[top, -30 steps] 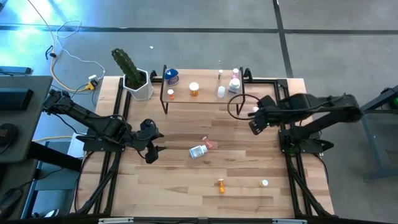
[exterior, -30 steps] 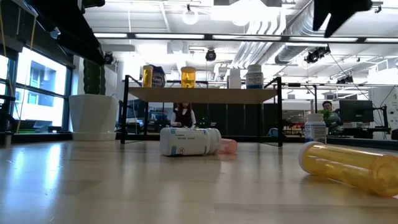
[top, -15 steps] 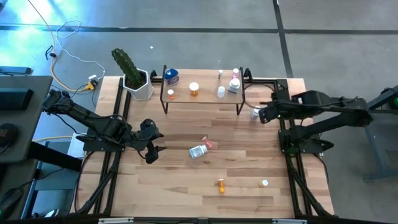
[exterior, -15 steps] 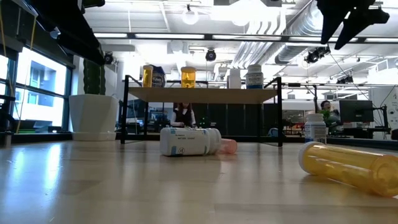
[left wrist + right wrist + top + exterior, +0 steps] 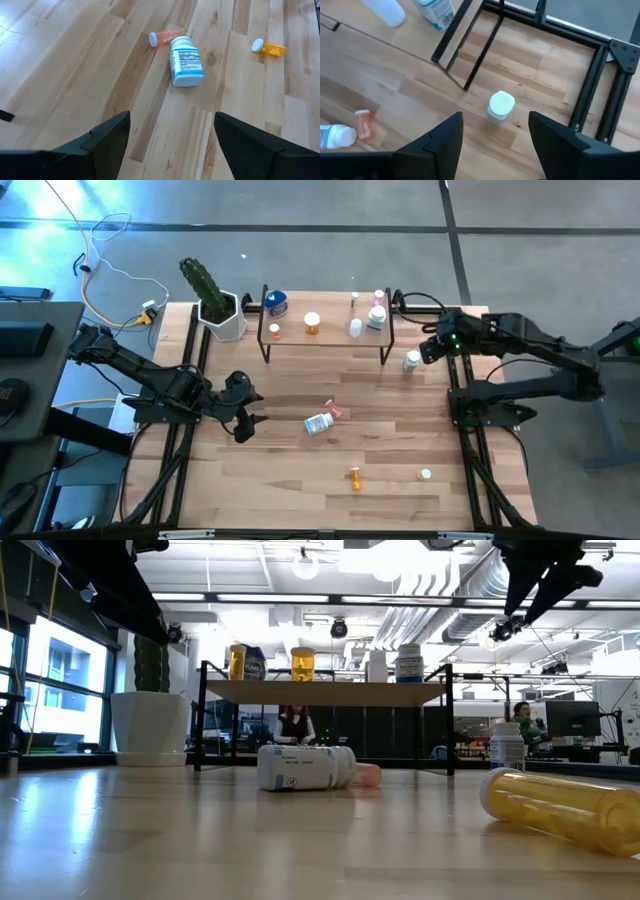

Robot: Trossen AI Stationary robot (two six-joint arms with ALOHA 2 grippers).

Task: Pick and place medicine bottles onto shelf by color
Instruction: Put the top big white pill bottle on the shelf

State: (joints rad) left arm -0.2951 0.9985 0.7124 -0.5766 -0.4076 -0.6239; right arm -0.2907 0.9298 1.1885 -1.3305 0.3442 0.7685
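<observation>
1. The right end effector (image 5: 432,350) is up in the air by the right end of the shelf (image 5: 330,338). Its two fingers (image 5: 437,145) are spread apart and nothing is between them
2. Right under it a white bottle (image 5: 411,361) stands up on the bench (image 5: 300,465), just beside the shelf's right legs. It is not touching the fingers
3. The left end effector (image 5: 246,423) waits well above the left side of the bench. Its fingers (image 5: 107,137) are wide apart and hold nothing
4. In front of it a white bottle with a blue band (image 5: 184,61) lies on its side in the middle of the bench. A small pink bottle (image 5: 165,37) lies just beside it
5. An orange bottle (image 5: 356,477) lies on its side near the front edge of the bench. A small white-topped bottle (image 5: 425,475) sits to the right of it, apart
6. On the shelf, a blue bottle (image 5: 276,303) and two orange bottles (image 5: 312,323) sit at the left end
7. A few white and pink bottles (image 5: 376,314) sit at the right end of the shelf
8. A green cactus in a white pot (image 5: 218,308) stands at the back left corner of the bench, next to the shelf
</observation>
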